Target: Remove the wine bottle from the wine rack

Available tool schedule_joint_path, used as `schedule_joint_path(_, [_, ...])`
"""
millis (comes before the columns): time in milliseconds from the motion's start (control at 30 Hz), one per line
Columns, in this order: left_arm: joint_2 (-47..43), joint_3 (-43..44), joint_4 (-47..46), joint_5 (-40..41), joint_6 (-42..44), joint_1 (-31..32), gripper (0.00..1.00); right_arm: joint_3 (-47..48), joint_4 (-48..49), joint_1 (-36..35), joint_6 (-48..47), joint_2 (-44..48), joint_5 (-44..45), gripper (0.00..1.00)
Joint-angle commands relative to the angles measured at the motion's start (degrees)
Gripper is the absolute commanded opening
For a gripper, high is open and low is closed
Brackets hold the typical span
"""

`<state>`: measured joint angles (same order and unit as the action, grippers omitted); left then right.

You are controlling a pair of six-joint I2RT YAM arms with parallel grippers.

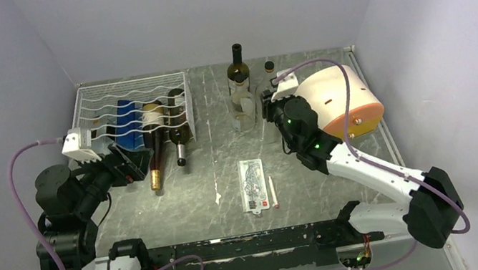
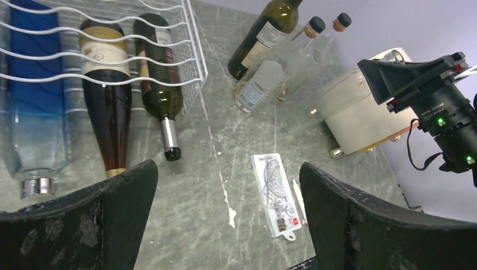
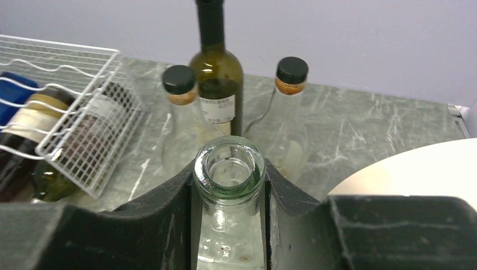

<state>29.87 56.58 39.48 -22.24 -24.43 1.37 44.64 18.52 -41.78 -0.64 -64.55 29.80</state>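
The white wire wine rack [image 1: 94, 100] stands at the back left. In it lie a blue bottle [image 1: 126, 120], a dark bottle with a cream label [image 1: 154, 137] and a green wine bottle [image 1: 178, 124], necks toward me. My left gripper [image 1: 131, 165] is open and empty, just in front of the rack; in the left wrist view [image 2: 228, 188] its fingers [image 2: 121, 197] frame bare table right of the bottle necks [image 2: 167, 138]. My right gripper [image 3: 229, 188] is shut on the neck of an open, upright clear glass bottle [image 3: 229, 169], right of the rack [image 3: 84, 140].
A dark green bottle [image 1: 237, 70] and two clear capped bottles [image 1: 242, 102] stand upright at the back centre. A round white and orange appliance [image 1: 346, 100] sits at the right. A clear ruler packet [image 1: 253, 185] and a pen [image 1: 273, 191] lie mid-table.
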Motion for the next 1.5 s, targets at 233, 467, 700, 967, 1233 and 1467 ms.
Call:
schedule_joint_path(233, [-5.02, -4.06, -0.39, 7.01, 6.06, 0.32, 0.99, 0.43, 14.05, 5.12, -1.54, -8.41, -1.01, 0.0])
schedule_joint_path(467, [-5.25, -6.89, -3.84, 4.0, 5.21, 0.31, 0.99, 0.1, 18.36, 7.08, -1.39, -11.9, -0.96, 0.0])
schedule_joint_path(700, [-4.25, -8.59, -4.91, 5.68, 3.95, 0.22, 0.99, 0.09, 21.52, 8.51, -2.35, -15.44, -1.99, 0.0])
schedule_joint_path(967, [-2.49, -8.49, -4.28, 3.95, 3.95, -0.23, 0.97, -0.94, 22.67, 9.43, -0.7, -17.23, -1.53, 0.0])
schedule_joint_path(1233, [-1.64, -8.57, -4.75, 2.73, 3.95, -1.31, 0.98, -1.99, 19.67, 9.6, -0.36, -15.07, -1.98, 0.47])
schedule_joint_path(1467, [-1.13, -8.62, -4.94, 1.99, 4.17, -1.8, 0.99, -0.76, 13.4, 9.61, -0.15, -11.5, -3.89, 0.79])
